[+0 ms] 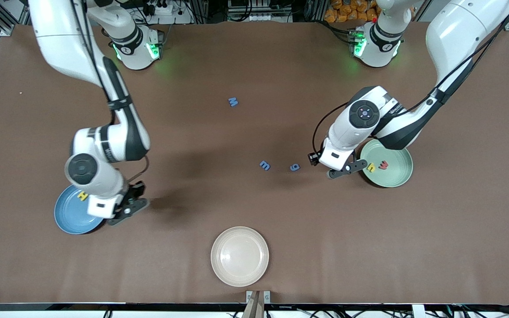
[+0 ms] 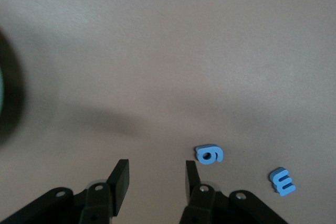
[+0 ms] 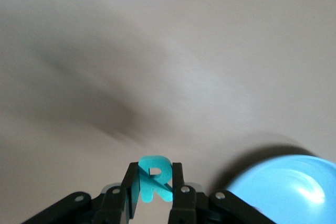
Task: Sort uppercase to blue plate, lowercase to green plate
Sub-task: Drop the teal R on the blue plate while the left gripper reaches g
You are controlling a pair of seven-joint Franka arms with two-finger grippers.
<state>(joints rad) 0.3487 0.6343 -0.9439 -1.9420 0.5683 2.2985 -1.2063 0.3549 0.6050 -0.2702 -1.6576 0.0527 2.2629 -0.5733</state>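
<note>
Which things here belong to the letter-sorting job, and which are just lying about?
Job:
- round blue plate, yellow foam H on it
- teal foam R in right gripper
- pale green plate holding yellow h, red w
- blue g, m, M on table

Lying about:
- cream-white plate

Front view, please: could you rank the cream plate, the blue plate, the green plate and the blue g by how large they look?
1. Cream plate, though it lies nearest the camera.
2. Blue plate and green plate: arms partly cover both, so I cannot rank them.
3. Blue g, far smaller.
</note>
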